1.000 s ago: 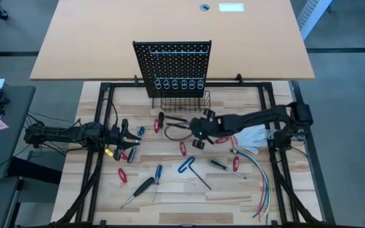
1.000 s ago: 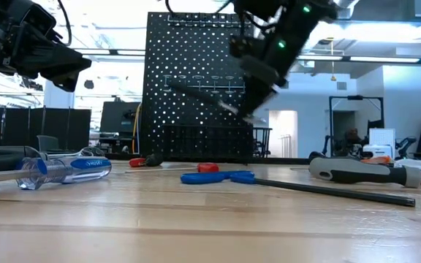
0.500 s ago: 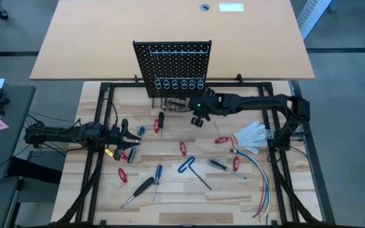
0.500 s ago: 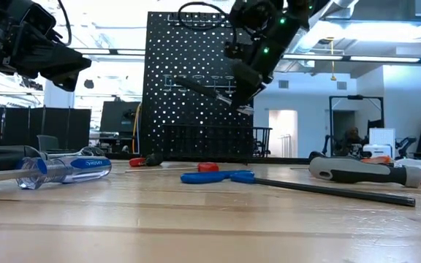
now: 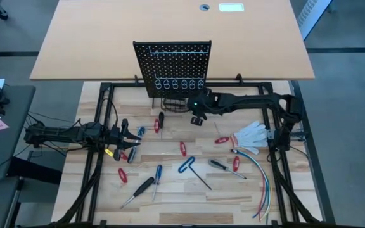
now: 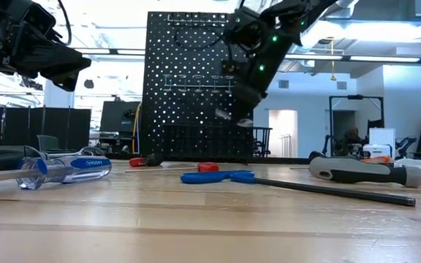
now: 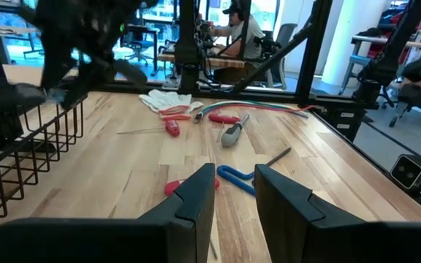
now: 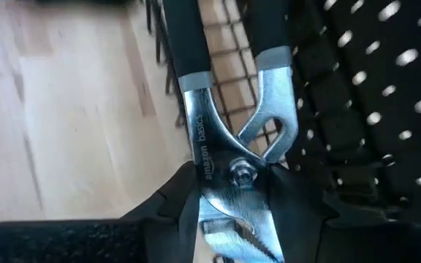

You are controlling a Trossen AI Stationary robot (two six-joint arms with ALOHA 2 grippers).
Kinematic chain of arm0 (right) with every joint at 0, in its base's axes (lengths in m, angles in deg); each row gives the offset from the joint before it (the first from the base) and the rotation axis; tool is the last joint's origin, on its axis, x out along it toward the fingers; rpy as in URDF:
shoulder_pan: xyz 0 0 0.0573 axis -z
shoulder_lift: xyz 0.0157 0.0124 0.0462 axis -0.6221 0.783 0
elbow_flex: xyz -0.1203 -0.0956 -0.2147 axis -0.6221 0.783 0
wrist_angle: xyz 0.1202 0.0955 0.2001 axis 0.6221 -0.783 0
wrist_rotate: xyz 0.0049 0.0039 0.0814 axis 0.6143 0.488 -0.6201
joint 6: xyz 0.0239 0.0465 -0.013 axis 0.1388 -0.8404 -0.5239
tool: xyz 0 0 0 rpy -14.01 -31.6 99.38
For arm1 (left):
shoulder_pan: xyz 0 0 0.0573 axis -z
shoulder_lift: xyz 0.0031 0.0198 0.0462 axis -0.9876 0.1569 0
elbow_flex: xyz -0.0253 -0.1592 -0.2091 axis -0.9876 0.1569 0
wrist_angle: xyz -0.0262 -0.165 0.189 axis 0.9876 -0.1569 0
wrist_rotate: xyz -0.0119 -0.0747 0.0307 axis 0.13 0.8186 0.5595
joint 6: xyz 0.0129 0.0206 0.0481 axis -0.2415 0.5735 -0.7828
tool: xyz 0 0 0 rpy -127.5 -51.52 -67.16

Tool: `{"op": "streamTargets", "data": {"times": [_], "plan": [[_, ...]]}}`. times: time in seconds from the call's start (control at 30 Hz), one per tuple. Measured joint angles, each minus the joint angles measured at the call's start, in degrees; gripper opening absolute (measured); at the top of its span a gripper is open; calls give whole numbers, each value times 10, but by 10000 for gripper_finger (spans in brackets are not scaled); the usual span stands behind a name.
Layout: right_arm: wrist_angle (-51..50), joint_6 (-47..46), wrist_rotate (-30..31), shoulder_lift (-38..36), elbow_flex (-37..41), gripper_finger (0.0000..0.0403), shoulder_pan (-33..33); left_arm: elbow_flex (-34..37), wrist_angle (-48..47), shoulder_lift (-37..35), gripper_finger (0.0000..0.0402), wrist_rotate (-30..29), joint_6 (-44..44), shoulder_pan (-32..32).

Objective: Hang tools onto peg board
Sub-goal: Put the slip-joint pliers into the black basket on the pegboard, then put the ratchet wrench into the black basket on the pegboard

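Note:
The black peg board [image 5: 173, 66] stands upright at the far side, with a row of ring holders [image 5: 179, 83] and a wire basket [image 5: 184, 101] at its base. My right gripper [image 5: 197, 117] is just in front of the basket, shut on black-handled metal pliers [image 8: 196, 95]. My left gripper [image 5: 134, 136] waits open and empty at the table's left and also shows in its wrist view [image 7: 236, 190]. A blue hex key [image 5: 187, 166], a blue screwdriver [image 5: 158, 172], a black screwdriver [image 5: 143, 185] and red-handled tools [image 5: 183, 148] lie flat on the table. My right gripper pinches the pliers' metal head at the pivot bolt [image 8: 229, 172] between its two fingers. The toothed jaws point back toward the wrist, and the two black handles [image 8: 185, 44] reach forward past the fingertips along the basket. The pliers are lifted clear of the table.
White gloves [image 5: 251, 134] and a bundle of coloured wires [image 5: 258, 171] lie at the right. A black screwdriver [image 5: 160, 119] and a red-handled tool lie in front of the basket's left end. A large tan tabletop [image 5: 106, 38] lies behind the board. Black frame rails [image 5: 100, 158] run along the table's sides.
My right gripper has carried the pliers from the table's middle toward the far edge, up to the basket in front of the peg board. It rose, then dropped a little. The pliers' handles, which stuck out to the left, still point that way.

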Motion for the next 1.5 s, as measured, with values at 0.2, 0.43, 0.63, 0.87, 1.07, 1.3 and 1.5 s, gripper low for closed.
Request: {"op": "streamTargets", "data": {"times": [0.2,0.43,0.63,0.87,1.07,1.3,1.5], "plan": [[21,22,12,15,0,187,2,0,0,0,93,0,-4,0],[28,26,19,10,-5,228,5,0,0,0,93,0,-4,0],[10,36,34,10,-44,228,-9,0,0,0,93,0,-4,0],[6,56,35,9,-84,216,-65,0,-1,0,93,0,-2,0],[22,34,31,9,-85,208,-139,-4,-7,0,93,-20,23,0],[169,-3,-13,76,-86,207,-225,-39,-92,5,93,-80,64,1],[264,0,-28,163,-85,207,-277,-85,-212,14,80,-167,103,18]]}}
